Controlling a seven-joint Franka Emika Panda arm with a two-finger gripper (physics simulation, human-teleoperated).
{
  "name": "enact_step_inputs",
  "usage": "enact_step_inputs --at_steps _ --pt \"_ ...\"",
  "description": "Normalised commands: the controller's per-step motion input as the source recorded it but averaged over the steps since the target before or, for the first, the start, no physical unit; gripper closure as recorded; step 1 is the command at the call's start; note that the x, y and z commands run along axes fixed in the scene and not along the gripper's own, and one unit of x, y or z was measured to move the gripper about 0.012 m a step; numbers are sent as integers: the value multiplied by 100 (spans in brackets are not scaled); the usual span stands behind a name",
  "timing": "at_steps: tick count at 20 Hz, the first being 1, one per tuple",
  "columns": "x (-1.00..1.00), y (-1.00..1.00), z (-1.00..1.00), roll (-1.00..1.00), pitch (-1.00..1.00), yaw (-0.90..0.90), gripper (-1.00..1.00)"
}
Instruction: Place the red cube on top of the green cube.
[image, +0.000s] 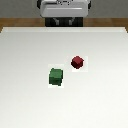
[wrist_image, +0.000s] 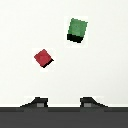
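Red cube: small dark red plain-faced cube (image: 77, 62) resting on the white flat surface (image: 30, 100), just right of the exterior view's centre and turned so a corner faces the camera.
Green cube: small dark green plain-faced cube (image: 55, 76), slightly larger than the red one, sitting on the same surface below and to the left of it in the exterior view.
Spacing: the two cubes are near each other but apart, with bare white surface between them; neither sits on the other.
Wrist view: the red cube (wrist_image: 43, 58) and the green cube (wrist_image: 77, 30) both appear against the white surface, separate from one another.
End effector: the two dark fingertips (wrist_image: 36, 103) stand spread apart with a wide gap between them, holding nothing; the end effector (wrist_image: 63, 104) hangs above the surface, well clear of both cubes.
Robot base: pale grey and black body (image: 63, 10) at the top centre of the exterior view, behind the far edge of the surface.
Floor: brown wood strip (image: 15, 23) beyond the surface.
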Motion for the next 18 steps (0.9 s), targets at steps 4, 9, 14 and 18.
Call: enact_step_inputs --at_steps 4,9,14,18 --pt "0 0 0 0 0 0 -100" --pt "0 0 0 0 0 0 -100" --pt "0 80 0 0 0 0 -100" --pt "0 0 0 0 0 0 -100"
